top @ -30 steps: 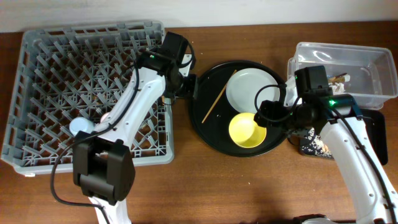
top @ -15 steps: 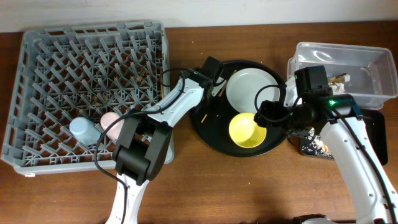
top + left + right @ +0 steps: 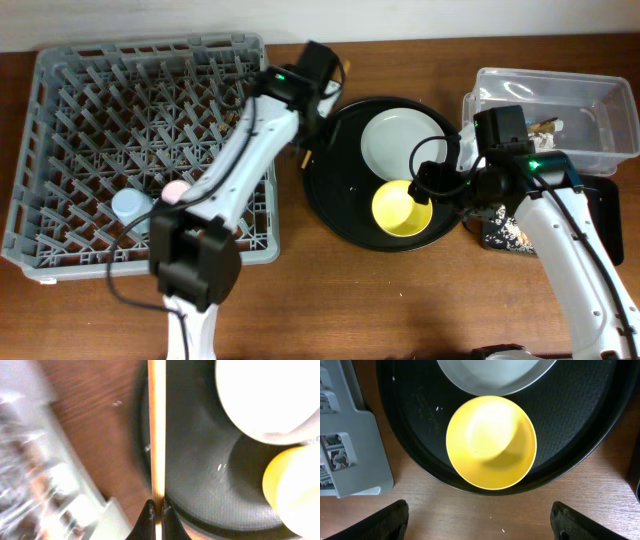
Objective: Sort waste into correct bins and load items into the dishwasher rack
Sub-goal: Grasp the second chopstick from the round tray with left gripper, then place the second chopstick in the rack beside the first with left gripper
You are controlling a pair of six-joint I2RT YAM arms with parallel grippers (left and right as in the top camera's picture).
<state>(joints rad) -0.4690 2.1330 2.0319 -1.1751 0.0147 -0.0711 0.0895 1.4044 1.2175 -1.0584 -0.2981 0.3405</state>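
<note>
My left gripper (image 3: 156, 510) is shut on a thin wooden chopstick (image 3: 156, 430), which runs straight up from the fingertips over the left rim of the round black tray (image 3: 200, 480). From overhead the left gripper (image 3: 303, 148) hangs between the grey dishwasher rack (image 3: 150, 45) and that tray. A white-grey plate (image 3: 400, 140) and a yellow bowl (image 3: 402, 208) lie on the tray. A light-blue cup (image 3: 128, 205) and a pink cup (image 3: 172, 192) sit in the rack. My right gripper (image 3: 487, 522) is open above the table beside the yellow bowl (image 3: 491, 442), holding nothing.
A clear plastic tub (image 3: 590, 95) with scraps inside stands at the back right. A shallow black tray (image 3: 612, 190) lies in front of it, mostly hidden by my right arm. The rack's corner (image 3: 350, 460) is close to the round tray's left edge.
My left gripper closed on the chopstick and carried it off the round tray's middle toward the tray's left rim. The right arm has not moved.
</note>
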